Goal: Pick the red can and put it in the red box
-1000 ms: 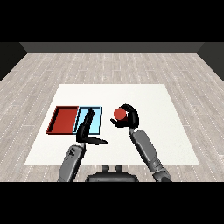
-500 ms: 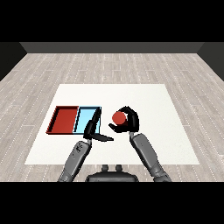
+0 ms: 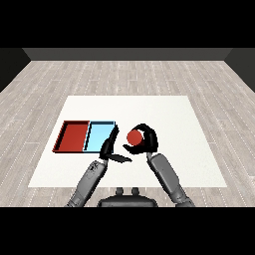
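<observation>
Carrying the red can [image 3: 133, 136] leftward, the right hand [image 3: 147, 141] is curling its fingers around it, nearing the red box [image 3: 73, 137] beyond the light blue tray [image 3: 100, 136].

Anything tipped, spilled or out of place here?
Nothing stands out. The right hand curls round the red can; the red tray and light blue tray lie flush together.

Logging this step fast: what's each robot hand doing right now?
Left robot hand: open, fingers straight, holding nothing.
Right robot hand: curled round the red can.
</observation>
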Controlling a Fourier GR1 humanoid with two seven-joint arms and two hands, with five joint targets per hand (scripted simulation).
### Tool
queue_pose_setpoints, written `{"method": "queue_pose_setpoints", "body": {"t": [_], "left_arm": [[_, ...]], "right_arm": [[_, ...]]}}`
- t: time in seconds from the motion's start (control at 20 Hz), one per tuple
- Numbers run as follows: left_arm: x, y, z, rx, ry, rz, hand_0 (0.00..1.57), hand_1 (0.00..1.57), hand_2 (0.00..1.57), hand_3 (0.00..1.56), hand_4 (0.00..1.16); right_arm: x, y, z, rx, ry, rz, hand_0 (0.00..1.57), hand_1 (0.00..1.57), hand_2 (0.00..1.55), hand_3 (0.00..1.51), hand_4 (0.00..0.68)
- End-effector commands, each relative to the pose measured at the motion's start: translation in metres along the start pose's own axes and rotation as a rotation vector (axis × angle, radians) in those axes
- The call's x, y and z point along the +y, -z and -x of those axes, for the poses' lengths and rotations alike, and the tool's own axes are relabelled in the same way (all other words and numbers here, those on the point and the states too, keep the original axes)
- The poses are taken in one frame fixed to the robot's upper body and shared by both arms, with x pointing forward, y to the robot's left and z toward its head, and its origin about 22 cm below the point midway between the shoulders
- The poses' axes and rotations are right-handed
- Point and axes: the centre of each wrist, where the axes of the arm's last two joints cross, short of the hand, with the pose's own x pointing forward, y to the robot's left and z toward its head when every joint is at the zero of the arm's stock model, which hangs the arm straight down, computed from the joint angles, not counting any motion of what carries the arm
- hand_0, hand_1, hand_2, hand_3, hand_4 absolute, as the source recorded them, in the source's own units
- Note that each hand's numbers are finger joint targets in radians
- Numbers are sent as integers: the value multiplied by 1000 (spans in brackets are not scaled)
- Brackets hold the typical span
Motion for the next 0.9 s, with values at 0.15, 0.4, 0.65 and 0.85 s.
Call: {"method": "queue_pose_setpoints", "body": {"t": [0.15, 0.4, 0.65, 0.85], "left_arm": [[-25, -3, 5, 45, -38, 3, 0, 0, 0, 0, 0], [-16, 2, 6, 39, -55, 14, 0, 0, 0, 0, 0], [-8, 1, 15, 22, -84, 15, 0, 0, 0, 0, 0], [-16, 11, 11, 25, -85, 39, 0, 0, 0, 0, 0]], "right_arm": [[25, -4, 1, -1, 10, -31, 1463, 1463, 1433, 1387, 663], [13, 7, 4, -3, 16, 2, 1458, 1458, 1441, 1390, 671], [28, 1, 7, 1, 90, -31, 1469, 1469, 1432, 1399, 644], [36, 7, -2, -26, 121, -36, 1515, 1515, 1457, 1416, 660]]}}
